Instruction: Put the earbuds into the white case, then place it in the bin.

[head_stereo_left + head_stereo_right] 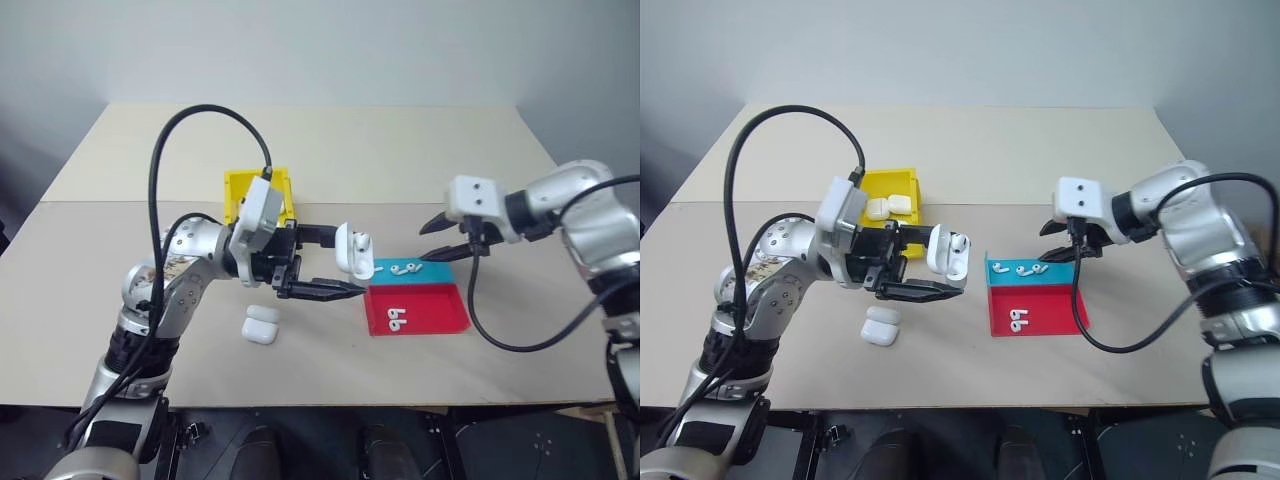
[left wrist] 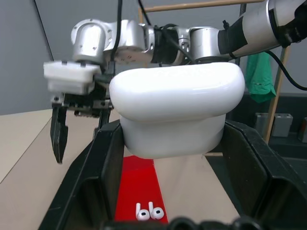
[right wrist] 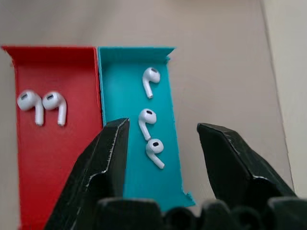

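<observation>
Below the right gripper point(image 3: 163, 139), three earbuds point(image 3: 147, 117) lie in the tray's point(image 3: 115, 96) teal half; fingers spread, empty. Left gripper point(image 1: 330, 262) pinches the white case point(image 1: 354, 252).

bin point(image 1: 240, 184) partly behind left arm, white case point(image 2: 177, 108) hiding tray point(image 2: 136, 184)

The white case point(image 1: 354, 250), a small glossy rounded shell with its hinged lid swung open, is held up off the table between the yellow bin point(image 1: 243, 184) and the red and teal tray point(image 1: 1070, 308), pinched in the left gripper point(image 1: 345, 262). The earbuds lie loose in that tray: three point(image 3: 150, 117) scattered along the teal half and a pair point(image 3: 42, 104) side by side on the red half, all tiny, glossy white, with short stems. The bin, bright yellow with raised walls, sits farther back on the table with two closed white cases point(image 1: 889, 206) inside.
</observation>
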`<state>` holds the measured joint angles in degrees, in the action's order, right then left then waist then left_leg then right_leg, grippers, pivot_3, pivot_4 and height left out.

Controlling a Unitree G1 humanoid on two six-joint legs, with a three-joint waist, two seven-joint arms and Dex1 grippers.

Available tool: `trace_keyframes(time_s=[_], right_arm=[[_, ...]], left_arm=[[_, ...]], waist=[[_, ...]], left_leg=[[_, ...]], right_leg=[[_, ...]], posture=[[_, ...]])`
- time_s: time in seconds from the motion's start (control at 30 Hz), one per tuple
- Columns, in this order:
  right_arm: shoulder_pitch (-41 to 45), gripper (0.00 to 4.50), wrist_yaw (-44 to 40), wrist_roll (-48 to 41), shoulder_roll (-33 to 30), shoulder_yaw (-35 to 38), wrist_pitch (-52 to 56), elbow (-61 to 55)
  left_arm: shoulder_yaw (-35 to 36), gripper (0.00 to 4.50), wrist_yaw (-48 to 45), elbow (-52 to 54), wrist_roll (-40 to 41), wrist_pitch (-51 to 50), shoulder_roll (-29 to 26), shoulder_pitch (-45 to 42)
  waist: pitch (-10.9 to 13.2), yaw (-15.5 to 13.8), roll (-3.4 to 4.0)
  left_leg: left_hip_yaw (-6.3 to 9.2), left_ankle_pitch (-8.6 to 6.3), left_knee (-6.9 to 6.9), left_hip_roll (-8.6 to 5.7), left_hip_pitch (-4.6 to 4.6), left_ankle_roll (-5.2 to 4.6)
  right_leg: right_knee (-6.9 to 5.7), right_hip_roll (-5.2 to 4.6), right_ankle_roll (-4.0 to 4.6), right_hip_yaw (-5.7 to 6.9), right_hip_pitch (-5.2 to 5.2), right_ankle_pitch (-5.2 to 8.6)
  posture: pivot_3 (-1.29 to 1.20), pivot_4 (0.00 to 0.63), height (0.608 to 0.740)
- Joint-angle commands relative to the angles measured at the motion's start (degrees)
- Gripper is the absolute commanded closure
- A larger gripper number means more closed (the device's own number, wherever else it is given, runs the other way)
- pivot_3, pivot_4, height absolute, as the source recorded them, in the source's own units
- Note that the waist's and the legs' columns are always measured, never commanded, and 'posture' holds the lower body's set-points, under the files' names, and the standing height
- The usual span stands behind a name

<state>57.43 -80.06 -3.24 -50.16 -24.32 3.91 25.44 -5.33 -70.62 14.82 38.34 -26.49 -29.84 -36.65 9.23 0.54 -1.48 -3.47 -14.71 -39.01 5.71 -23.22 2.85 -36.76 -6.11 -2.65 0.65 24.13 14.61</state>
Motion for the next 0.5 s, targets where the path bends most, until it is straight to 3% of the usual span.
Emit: trace_keyframes(time_s=[0.03,0.2,0.5], right_arm=[[3.7,1.57,-3.0,5.3,1.7,-1.3,-10.3,7.7],[7.9,1.57,1.5,15.9,5.7,-5.6,-24.6,21.0],[10.9,1.57,2.7,19.3,10.8,-4.6,-31.1,31.7]], left_arm=[[1.2,1.73,0.7,2.8,0.6,0.6,-0.4,0.4],[1.5,1.73,1.4,3.2,0.5,0.7,-0.8,0.7],[2.2,1.73,3.4,5.7,1.2,0.1,-1.9,2.5]], waist=[[0.0,-0.2,0.0],[0.0,0.0,0.02],[0.0,0.3,0.07]], left_leg=[[0.0,0.01,0.0,0.0,-0.01,0.01],[0.0,0.01,0.0,0.0,0.04,0.02],[-0.01,0.1,0.03,0.01,0.05,0.17]], right_leg=[[0.0,0.0,0.0,0.01,0.0,0.0],[-0.01,0.0,-0.01,0.01,-0.01,0.0],[-0.17,0.0,0.0,0.01,0.0,0.0]], posture=[[0.0,0.15,0.74],[0.0,0.15,0.74],[0.0,0.15,0.74]])
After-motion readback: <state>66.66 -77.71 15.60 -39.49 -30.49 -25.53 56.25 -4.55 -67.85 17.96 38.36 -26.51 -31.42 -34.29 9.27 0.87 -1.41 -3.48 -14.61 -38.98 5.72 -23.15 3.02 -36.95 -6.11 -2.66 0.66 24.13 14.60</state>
